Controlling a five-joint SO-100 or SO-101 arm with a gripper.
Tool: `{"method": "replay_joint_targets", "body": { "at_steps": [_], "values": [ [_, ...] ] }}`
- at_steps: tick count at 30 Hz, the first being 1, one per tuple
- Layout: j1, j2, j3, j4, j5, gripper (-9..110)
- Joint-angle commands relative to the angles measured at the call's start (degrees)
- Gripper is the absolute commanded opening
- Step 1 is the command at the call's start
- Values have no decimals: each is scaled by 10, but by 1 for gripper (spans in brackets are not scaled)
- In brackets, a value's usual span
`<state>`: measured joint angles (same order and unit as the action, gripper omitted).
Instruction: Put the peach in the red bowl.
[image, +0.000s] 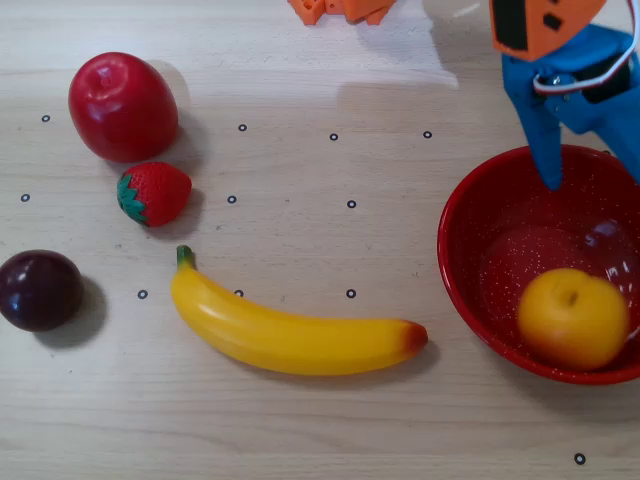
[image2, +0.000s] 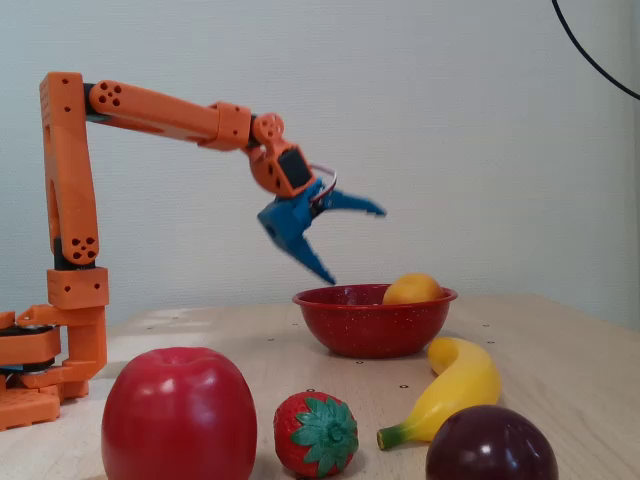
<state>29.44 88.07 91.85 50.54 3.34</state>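
Observation:
The peach (image: 572, 317) is a round orange-yellow fruit lying inside the red bowl (image: 470, 262), toward its near right side in the overhead view. In the fixed view the peach (image2: 412, 289) pokes above the rim of the red bowl (image2: 370, 322). My blue gripper (image2: 352, 245) is open and empty. It hangs in the air above the bowl's far rim, apart from the peach. In the overhead view the gripper (image: 590, 165) enters from the top right, and one fingertip (image: 551, 178) points down over the bowl's edge.
A yellow banana (image: 290, 333) lies left of the bowl. A red apple (image: 122, 106), a strawberry (image: 154, 193) and a dark plum (image: 39, 289) sit at the left of the wooden table. The orange arm base (image2: 40, 360) stands at the left in the fixed view.

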Motion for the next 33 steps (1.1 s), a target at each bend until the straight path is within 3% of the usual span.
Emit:
{"method": "replay_joint_targets", "body": {
  "at_steps": [1,5,9,27,33],
  "values": [
    [-23,25,-92,-3,-33,46],
    [-47,74,-139,-13,-59,23],
    [-81,174,-69,-25,-62,0],
    [-248,765,652,-120,34,0],
    [-265,893,801,-96,47,0]
  ]
}}
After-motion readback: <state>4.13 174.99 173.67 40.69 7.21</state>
